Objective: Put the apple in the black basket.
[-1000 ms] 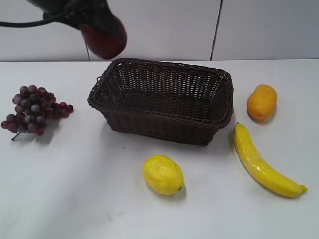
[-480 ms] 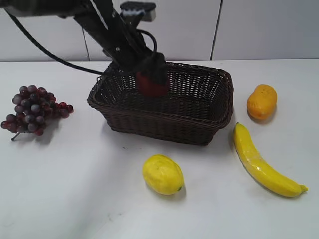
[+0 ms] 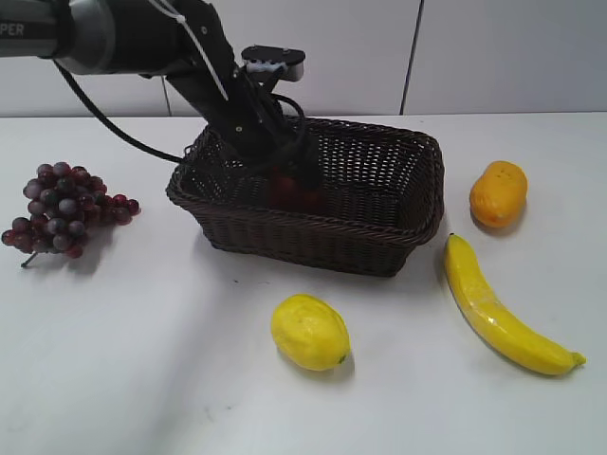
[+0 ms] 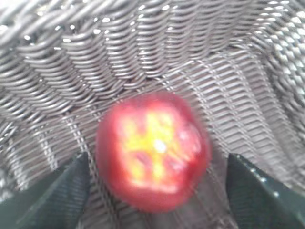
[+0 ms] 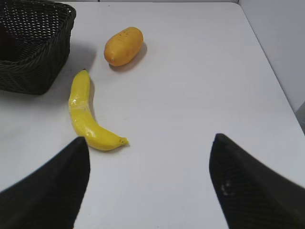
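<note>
Bright, even light; blurred apple close-up.

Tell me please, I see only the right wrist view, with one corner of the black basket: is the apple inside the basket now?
Observer: Yes. The exterior view shows the apple below the rim of the black basket.
Operator: Does the left hand grip it?
Observer: No. In the left wrist view the left hand is open; its fingers stand apart from the apple on both sides.
Operator: Is anything on the table to the left of the basket?
Observer: A bunch of grapes lies there, apart from the basket.
</note>
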